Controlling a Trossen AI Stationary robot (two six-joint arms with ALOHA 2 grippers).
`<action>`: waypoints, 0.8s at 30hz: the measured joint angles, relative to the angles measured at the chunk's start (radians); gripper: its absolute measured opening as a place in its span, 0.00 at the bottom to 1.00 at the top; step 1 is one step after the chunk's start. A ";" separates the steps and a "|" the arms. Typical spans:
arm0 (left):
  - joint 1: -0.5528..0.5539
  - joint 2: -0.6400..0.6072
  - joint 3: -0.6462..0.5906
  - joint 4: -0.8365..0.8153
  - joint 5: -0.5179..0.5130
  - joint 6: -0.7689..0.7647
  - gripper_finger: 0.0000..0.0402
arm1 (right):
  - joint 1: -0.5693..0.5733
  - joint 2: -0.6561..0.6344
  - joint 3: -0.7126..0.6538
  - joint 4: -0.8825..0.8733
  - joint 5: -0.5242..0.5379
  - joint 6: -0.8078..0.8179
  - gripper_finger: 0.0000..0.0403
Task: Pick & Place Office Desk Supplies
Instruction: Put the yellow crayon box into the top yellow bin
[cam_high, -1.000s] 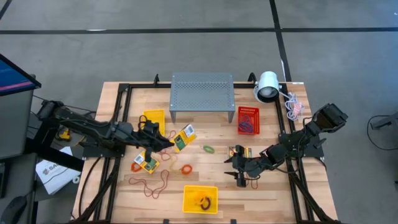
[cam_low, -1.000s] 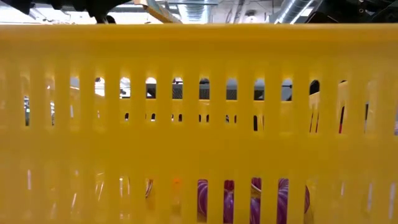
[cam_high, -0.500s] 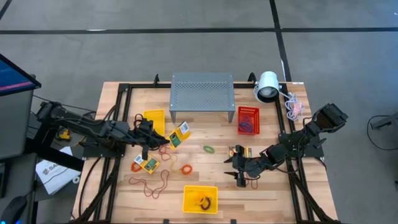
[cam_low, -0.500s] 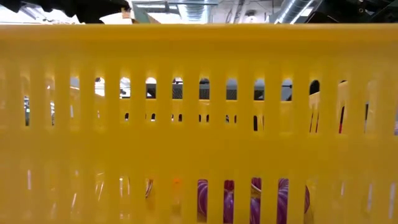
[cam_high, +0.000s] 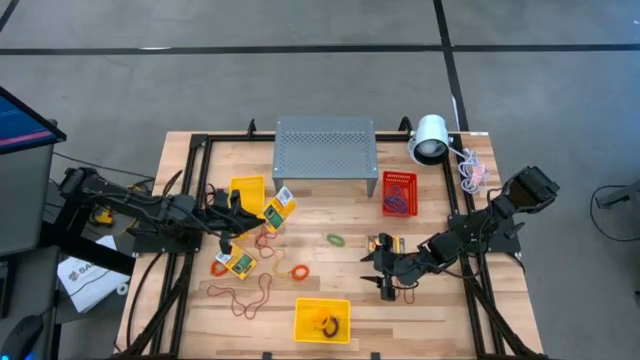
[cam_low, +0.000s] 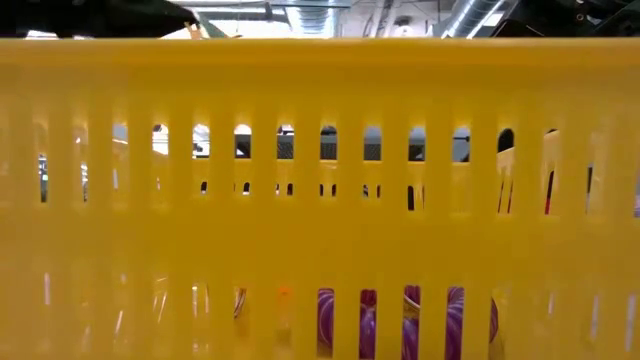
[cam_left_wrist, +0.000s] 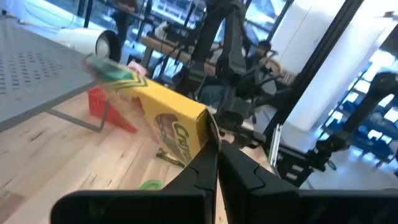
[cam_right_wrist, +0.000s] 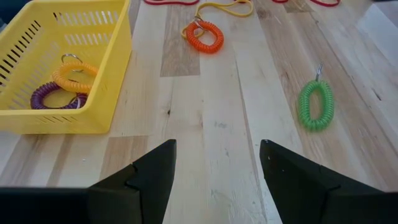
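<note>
Overhead, by label:
Left gripper: fingers pinching a flat yellow-and-green crayon box, lifted beside the small yellow bin.
Right gripper: fingers spread, low over the wooden desk.
Second crayon box: flat on the desk.
Green coiled loop: mid-desk.
Orange coiled loop: near the yellow slotted basket.
</note>
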 joint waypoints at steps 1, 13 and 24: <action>0.000 -0.016 -0.022 0.023 -0.002 0.000 0.00 | 0.000 0.000 0.000 0.000 0.000 0.000 0.56; 0.000 -0.094 -0.124 0.102 -0.124 0.001 0.00 | 0.000 0.000 0.000 0.001 0.000 0.004 0.56; 0.000 -0.094 -0.127 0.062 -0.252 0.021 0.00 | 0.000 0.000 0.000 0.000 0.000 0.006 0.56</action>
